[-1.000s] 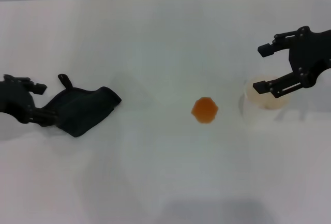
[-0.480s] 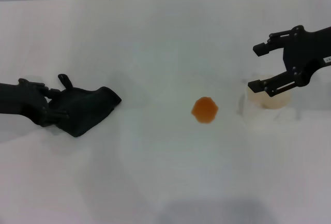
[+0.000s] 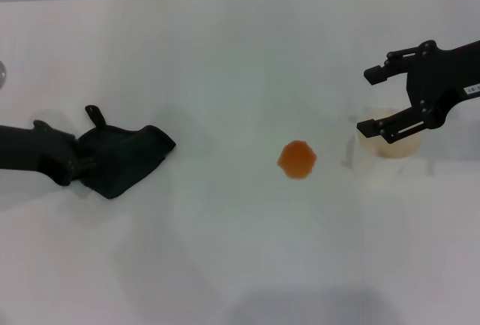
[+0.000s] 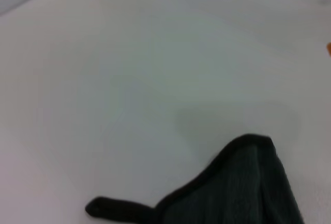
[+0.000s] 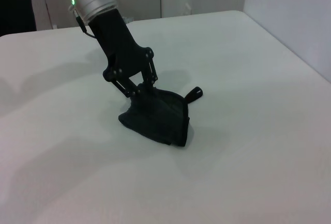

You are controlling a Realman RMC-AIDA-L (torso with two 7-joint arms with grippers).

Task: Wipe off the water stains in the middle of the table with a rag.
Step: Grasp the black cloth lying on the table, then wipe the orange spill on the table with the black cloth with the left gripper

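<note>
Since a second ago the left gripper (image 3: 81, 164) has slid forward from the rag's outer edge onto the cloth, and its fingers now close on the near-left part of the rag (image 3: 124, 157); the right gripper (image 3: 377, 100) has drifted slightly inward and down. The left arm angles steeply down to the table (image 3: 225, 265), reaching in from the left edge; in the right wrist view it slants down to the rag (image 5: 158, 116), fingers (image 5: 138, 90) still half open around the bunched fabric. The rag is dark, crumpled, resting on the table's left side, its loop tab (image 3: 94, 115) pointing away from the robot. The water stains (image 3: 298, 159), a small orange blob, sit mid-table, well apart from the rag. Farther right, the right gripper hovers with jaws spread wide above a white paper cup (image 3: 388, 145).
</note>
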